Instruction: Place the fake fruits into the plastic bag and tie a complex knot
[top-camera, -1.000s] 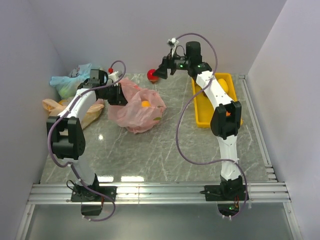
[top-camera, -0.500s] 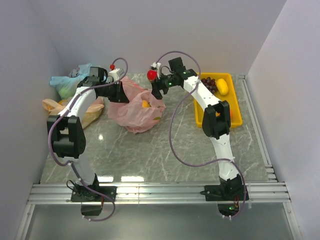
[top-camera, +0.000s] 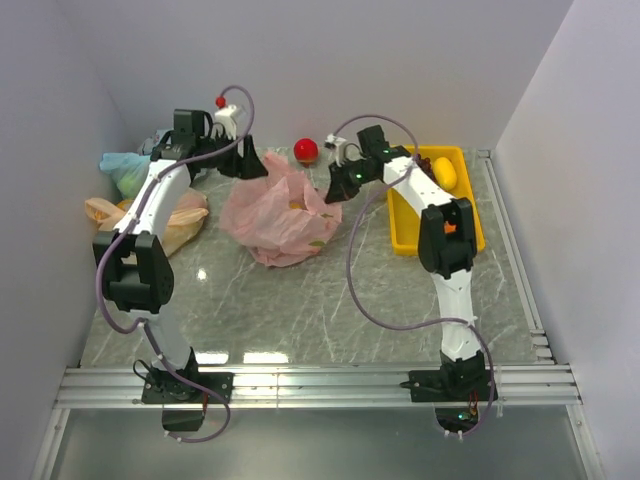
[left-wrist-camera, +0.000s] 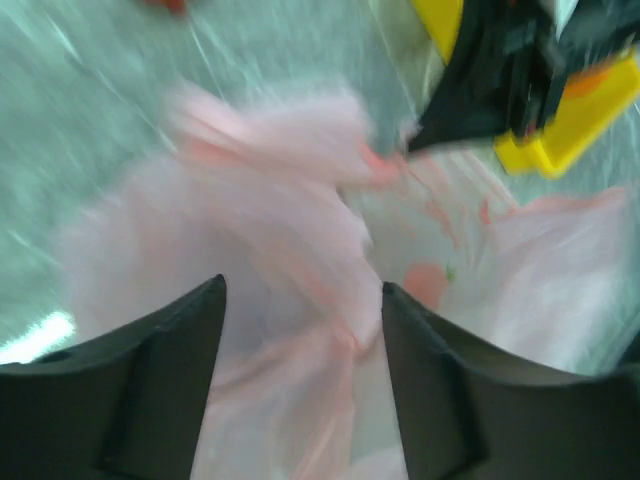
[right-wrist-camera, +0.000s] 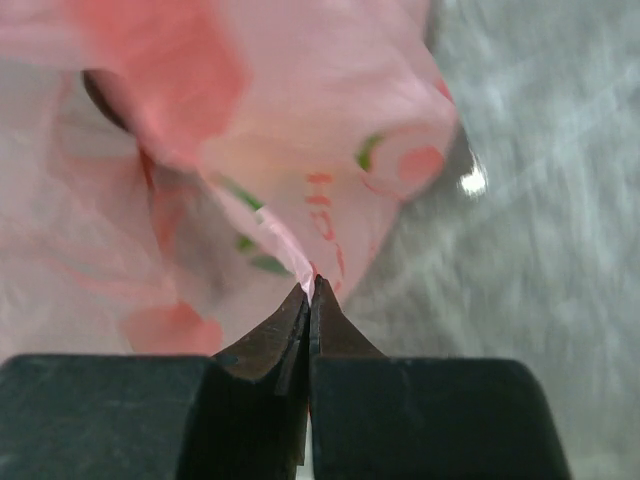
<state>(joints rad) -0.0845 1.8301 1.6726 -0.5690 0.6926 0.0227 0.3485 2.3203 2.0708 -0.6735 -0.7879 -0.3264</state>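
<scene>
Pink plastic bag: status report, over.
Left gripper open above the pink plastic bag. Right gripper shut on its edge. Red fruit on the table behind, not bagged.

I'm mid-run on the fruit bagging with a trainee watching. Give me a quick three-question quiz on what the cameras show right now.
1. True or false: the right gripper pinches an edge of the plastic bag.
2. Fill in: the left gripper has its jaws ____.
3. The red fruit lies: A in the bag; B on the table beyond the bag; C in the left gripper.
Key: 1 true; 2 open; 3 B.
</scene>
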